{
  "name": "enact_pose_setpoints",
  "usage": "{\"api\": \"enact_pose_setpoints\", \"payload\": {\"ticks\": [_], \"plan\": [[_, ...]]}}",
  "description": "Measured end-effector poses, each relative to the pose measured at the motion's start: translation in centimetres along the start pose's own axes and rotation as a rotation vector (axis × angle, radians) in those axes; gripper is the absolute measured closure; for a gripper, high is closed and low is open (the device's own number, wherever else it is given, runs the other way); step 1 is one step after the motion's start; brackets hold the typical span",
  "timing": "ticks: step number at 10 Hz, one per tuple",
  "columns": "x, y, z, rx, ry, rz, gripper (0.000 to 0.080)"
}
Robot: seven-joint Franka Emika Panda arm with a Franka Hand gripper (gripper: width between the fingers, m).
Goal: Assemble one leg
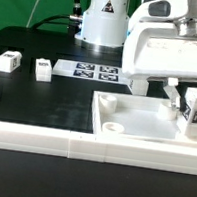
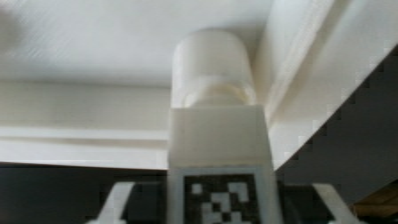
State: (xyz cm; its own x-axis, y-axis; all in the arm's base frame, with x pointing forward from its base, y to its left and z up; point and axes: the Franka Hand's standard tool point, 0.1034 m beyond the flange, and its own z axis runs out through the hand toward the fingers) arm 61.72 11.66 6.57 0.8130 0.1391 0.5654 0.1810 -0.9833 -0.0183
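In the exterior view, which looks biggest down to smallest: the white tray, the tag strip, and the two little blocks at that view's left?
1. tray-like part
2. marker board
3. edge leg and neighbour leg: alike, unranked.

A green backdrop (image 1: 28, 2) fills the space behind the scene, with a dark cable (image 1: 58, 21) running across it. The counter (image 1: 55, 106) is matte black and evenly lit. A low white rail (image 1: 41, 139) borders its near edge, and the marker board (image 1: 95, 72) lies flat farther back.

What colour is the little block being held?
The leg is white with a black-and-white tag; clearest in wrist view.
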Motion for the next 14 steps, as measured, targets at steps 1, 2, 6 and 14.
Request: {"api": "enact_pose_setpoints", "payload": {"ticks": [1,2,6,14], "plan": [[0.0,-0.3,0.0,-0.005,0.013,0.011,0.0509],[0.1,-0.4,0.1,-0.008,0.011,0.016,0.0509],[-0.2,-0.4,0.2,-0.006,-0.014,0.017,0.0467],[1.7,-0.3,-1.2,0.0,-0.025,0.027,0.015]]}}
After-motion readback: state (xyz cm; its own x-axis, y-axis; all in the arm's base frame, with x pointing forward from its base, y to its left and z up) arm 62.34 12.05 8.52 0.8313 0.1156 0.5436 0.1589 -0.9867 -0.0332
